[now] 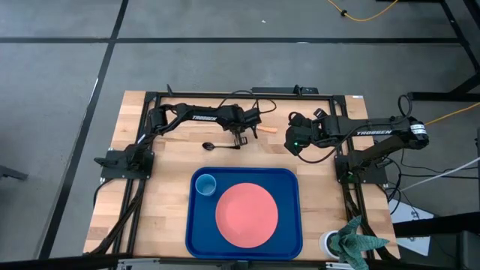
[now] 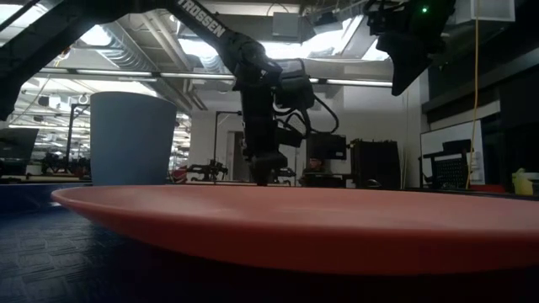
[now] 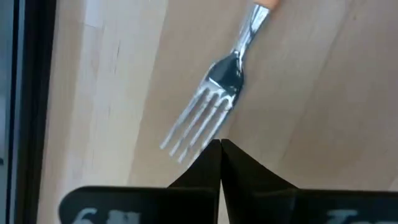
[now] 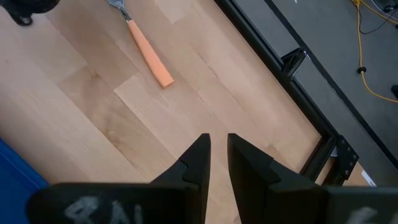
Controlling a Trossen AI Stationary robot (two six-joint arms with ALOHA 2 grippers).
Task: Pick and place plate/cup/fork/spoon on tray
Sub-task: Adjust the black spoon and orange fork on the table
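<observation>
On the wooden bench (image 1: 165, 217), beyond the tray (image 1: 289, 180), the fork (image 3: 211, 102) lies handle toward the waiting right claw (image 4: 219, 152), slightly parted; left claw (image 3: 221, 149), pressed together, hovers at its tines

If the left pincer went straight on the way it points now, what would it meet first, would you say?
Most likely the fork: its tines lie just ahead of the left pincer, whose tips look shut. Depth is unclear, so it may touch bare table beside them.
</observation>
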